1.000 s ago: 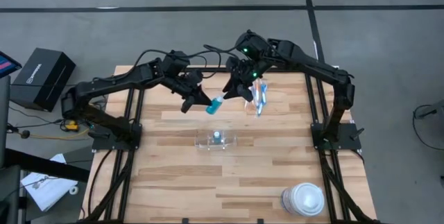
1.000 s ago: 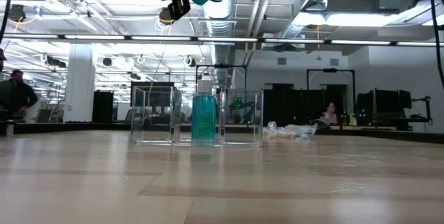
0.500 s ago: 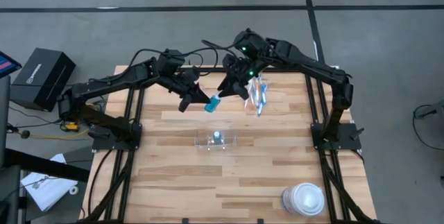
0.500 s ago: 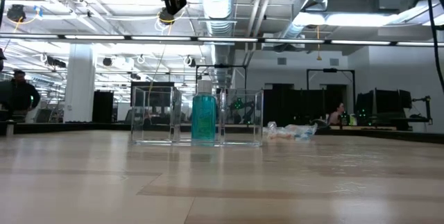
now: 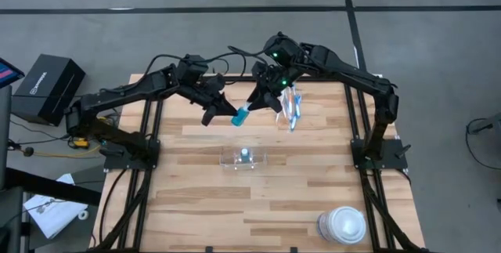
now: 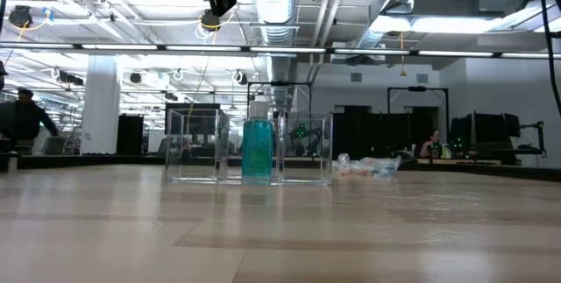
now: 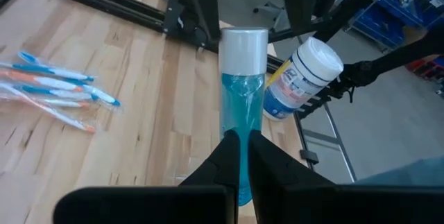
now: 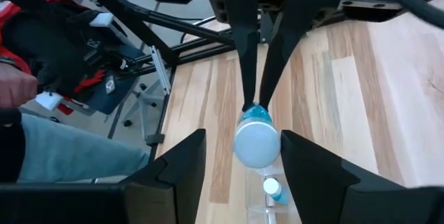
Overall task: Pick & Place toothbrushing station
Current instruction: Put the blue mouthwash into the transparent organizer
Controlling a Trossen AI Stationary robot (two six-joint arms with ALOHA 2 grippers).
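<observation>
My left gripper is shut on a blue-green tube with a white cap, held high above the table's far middle. My right gripper is open. Its two fingers stand on either side of the tube's cap without touching it. A second blue-green tube stands upright in a clear plastic holder at mid-table. Several blue, white and orange toothbrushes lie flat on the table at the far right; they also show in the left wrist view. My left gripper pinches the tube around its middle between its two fingers. The fingers lie across the tube. The tube sticks out beyond the fingertips, cap outward toward my right gripper, lifted clear of the table.
A large white round lidded container stands near the table's front right corner. Bare wood lies around the clear holder. People show in the room beyond the table.
My left gripper has risen a little and shifted slightly toward the table's left edge with the tube, which stays lifted clear. My right gripper has hardly moved and stays open at the tube's cap end.
</observation>
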